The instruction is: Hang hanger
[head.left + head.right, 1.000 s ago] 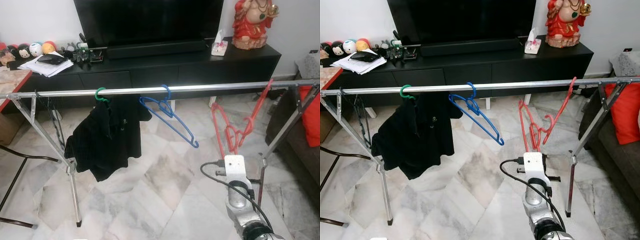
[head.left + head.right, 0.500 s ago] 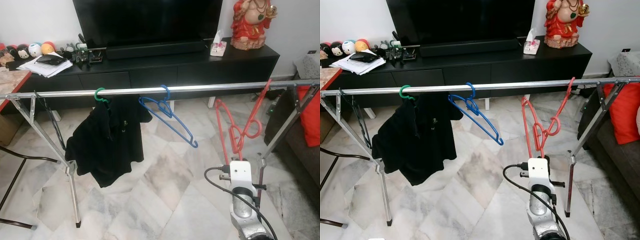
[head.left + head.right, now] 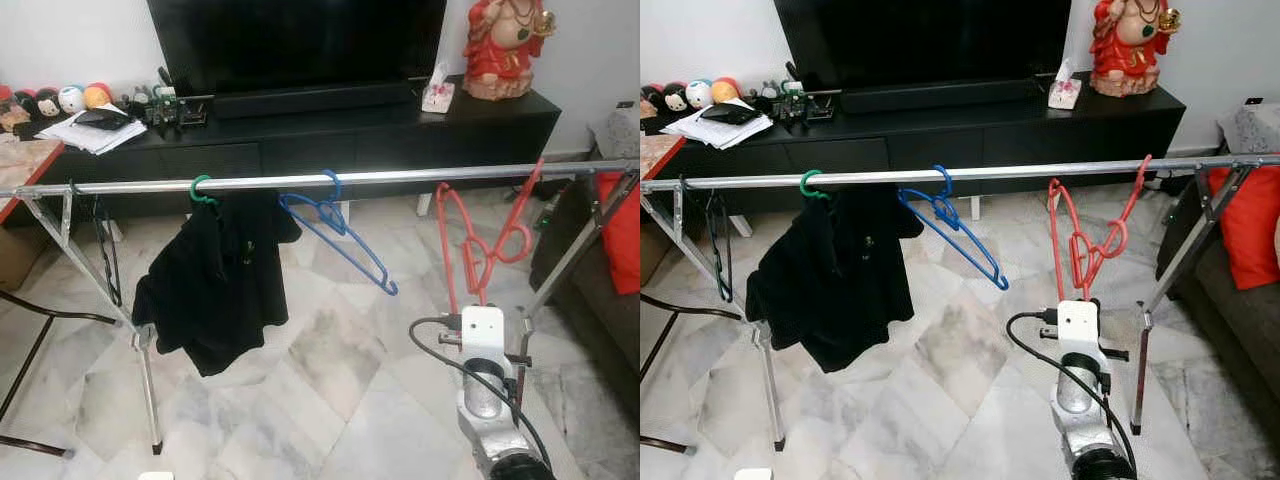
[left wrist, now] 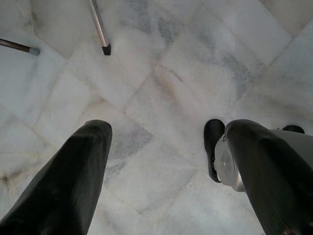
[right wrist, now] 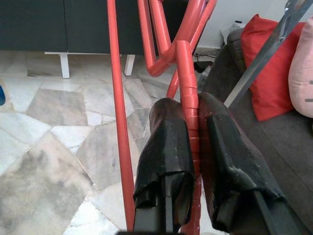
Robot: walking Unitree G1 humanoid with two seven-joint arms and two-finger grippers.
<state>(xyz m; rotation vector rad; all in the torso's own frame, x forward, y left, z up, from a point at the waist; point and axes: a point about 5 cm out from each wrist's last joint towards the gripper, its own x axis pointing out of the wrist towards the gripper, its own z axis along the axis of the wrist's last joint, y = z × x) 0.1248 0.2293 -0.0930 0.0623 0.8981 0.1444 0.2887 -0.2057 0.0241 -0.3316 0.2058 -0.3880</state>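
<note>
Red plastic, the hanger (image 5: pixel 185 63) is pinched between the two black fingers (image 5: pixel 166 156) of my right hand (image 5: pixel 193 147); the hand grips one bar of its frame, and the rest of the hanger rises directly ahead of the fingertips. I see its hook end reaching up to the silver rail (image 3: pixel 400 176) of the clothes rack, touching or just over it; I cannot tell whether it is properly seated. A second red bar of the same hanger (image 3: pixel 1080 235) runs down just beside the fingers.

Along the rail, away from my right hand toward the robot's left, a blue hanger (image 3: pixel 340 235) hangs tilted, then a green hook (image 3: pixel 203 188) carrying a black garment (image 3: pixel 215 280).

Beyond the rack stand a dark TV bench (image 3: pixel 1040 125), a red figurine (image 3: pixel 1127 45) and a tissue box (image 3: pixel 1060 93); I can read no writing on any of them.

My left hand (image 4: pixel 166 166) points down at the marble floor (image 4: pixel 161 73), fingers spread wide and holding nothing.

Compared with a second ago, my right arm (image 3: pixel 485 385) has lifted the hanger: its lower loop now sits higher and closer under the rail.
</note>
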